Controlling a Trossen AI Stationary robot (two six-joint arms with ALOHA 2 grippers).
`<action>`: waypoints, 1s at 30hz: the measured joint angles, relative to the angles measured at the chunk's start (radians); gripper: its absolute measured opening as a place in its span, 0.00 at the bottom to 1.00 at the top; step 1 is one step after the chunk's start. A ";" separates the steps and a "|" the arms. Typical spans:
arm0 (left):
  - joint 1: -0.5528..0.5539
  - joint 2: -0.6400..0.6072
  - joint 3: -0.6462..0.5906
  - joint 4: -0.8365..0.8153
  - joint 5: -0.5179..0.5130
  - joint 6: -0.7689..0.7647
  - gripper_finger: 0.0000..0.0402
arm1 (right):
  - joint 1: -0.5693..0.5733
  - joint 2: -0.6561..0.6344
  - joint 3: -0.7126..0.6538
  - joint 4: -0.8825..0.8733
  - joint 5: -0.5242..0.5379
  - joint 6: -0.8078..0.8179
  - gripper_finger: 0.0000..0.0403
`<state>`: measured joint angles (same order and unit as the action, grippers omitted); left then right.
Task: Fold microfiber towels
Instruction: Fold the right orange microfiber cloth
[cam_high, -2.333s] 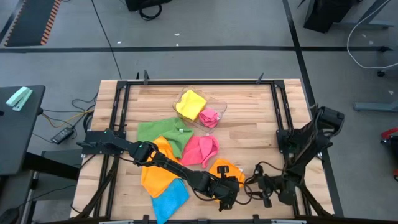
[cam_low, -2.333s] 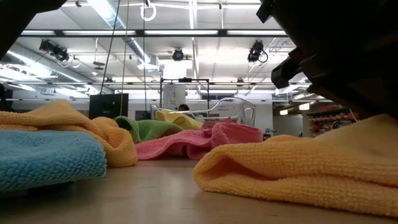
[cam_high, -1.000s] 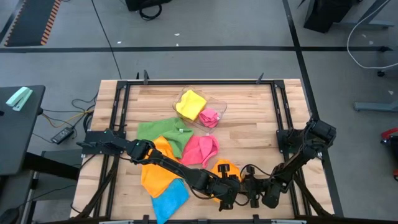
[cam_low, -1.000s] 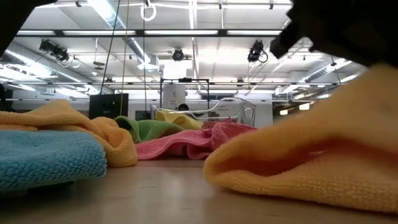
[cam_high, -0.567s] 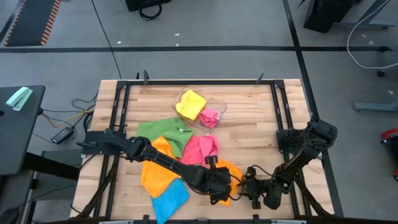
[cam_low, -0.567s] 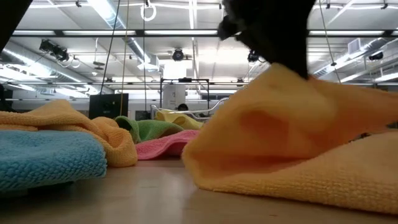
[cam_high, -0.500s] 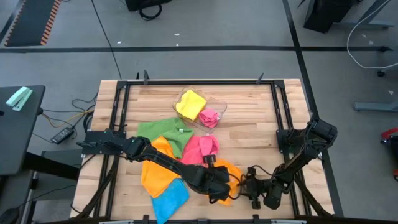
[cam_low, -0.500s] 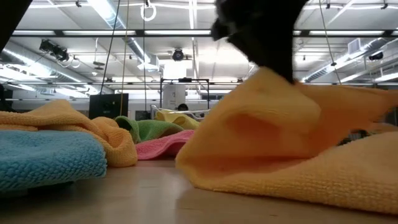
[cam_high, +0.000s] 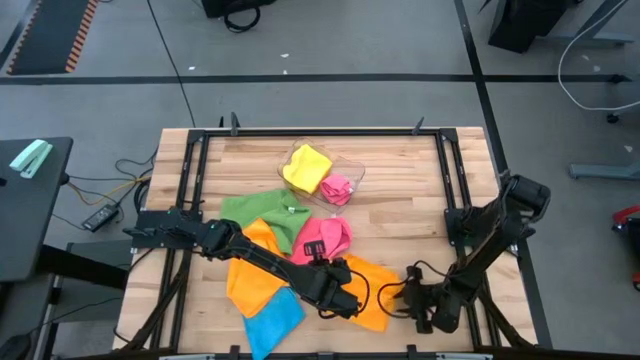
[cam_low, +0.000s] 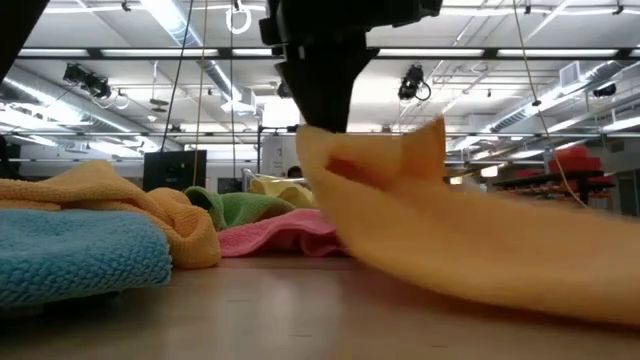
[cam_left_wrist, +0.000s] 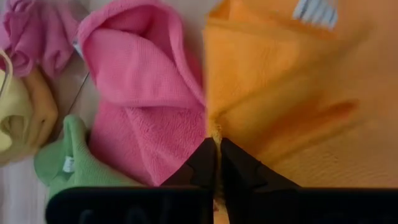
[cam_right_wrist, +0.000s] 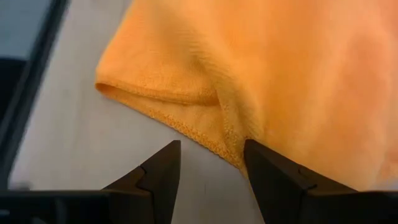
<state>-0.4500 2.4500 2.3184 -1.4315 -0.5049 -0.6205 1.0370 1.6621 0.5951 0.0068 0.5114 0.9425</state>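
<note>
Left gripper (cam_left_wrist: 214, 155) pinches shut an edge of the orange towel (cam_high: 372, 290), right gripper (cam_right_wrist: 208, 165) open beside it; no towel looks folded yet.

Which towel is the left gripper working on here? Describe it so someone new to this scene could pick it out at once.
On the wooden table, look at the near edge, just right of the middle, between the two arms. The orange towel there is pinched at one edge by the shut left gripper, beside the pink towel. Unlike the other orange towel, left of it by the blue towel, it is lifted by a gripper.
</note>
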 joint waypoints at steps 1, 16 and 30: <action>0.000 0.000 0.000 -0.007 0.000 0.001 0.05 | 0.009 -0.023 -0.001 -0.033 -0.009 0.017 0.47; -0.014 -0.010 -0.001 0.037 0.033 -0.026 0.41 | 0.093 -0.156 0.002 -0.130 0.054 0.125 0.47; -0.048 0.019 -0.001 0.301 -0.007 0.186 0.50 | 0.049 -0.100 0.003 -0.132 0.213 0.139 0.47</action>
<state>-0.4984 2.4691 2.3170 -1.1304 -0.5115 -0.4348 1.0863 1.5616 0.5980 -0.1249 0.7242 1.0817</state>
